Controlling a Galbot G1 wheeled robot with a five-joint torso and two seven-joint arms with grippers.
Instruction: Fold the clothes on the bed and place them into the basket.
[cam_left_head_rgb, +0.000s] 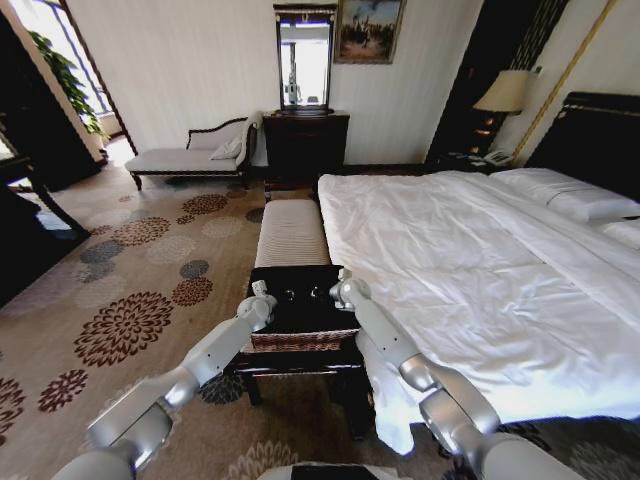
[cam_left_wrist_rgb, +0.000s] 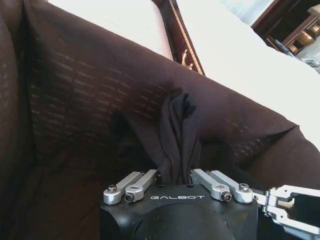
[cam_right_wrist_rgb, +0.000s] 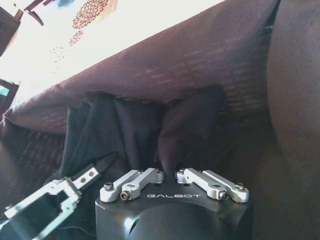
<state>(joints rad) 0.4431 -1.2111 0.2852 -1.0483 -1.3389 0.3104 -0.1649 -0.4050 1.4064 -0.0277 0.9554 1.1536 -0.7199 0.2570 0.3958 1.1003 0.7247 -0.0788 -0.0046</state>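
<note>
The clothes are a black garment bunched up inside the basket (cam_left_head_rgb: 300, 340), a low box with woven wicker sides and a dark fabric lining (cam_left_wrist_rgb: 75, 90). My left gripper (cam_left_wrist_rgb: 175, 176) is shut on a raised fold of the black cloth (cam_left_wrist_rgb: 180, 125). My right gripper (cam_right_wrist_rgb: 169, 172) is shut on another fold of the same cloth (cam_right_wrist_rgb: 125, 130), close beside the left one. In the head view both arms reach down into the basket, the left gripper (cam_left_head_rgb: 286, 296) and the right gripper (cam_left_head_rgb: 318, 293) side by side. The bed (cam_left_head_rgb: 470, 250) with its white duvet lies to the right.
A pale striped bench (cam_left_head_rgb: 292, 232) stands just beyond the basket, along the foot of the bed. Farther back are a dark dresser with a mirror (cam_left_head_rgb: 305, 140), a pale chaise (cam_left_head_rgb: 190, 155) and a lamp (cam_left_head_rgb: 502, 92). Flower-patterned carpet (cam_left_head_rgb: 130, 300) spreads to the left.
</note>
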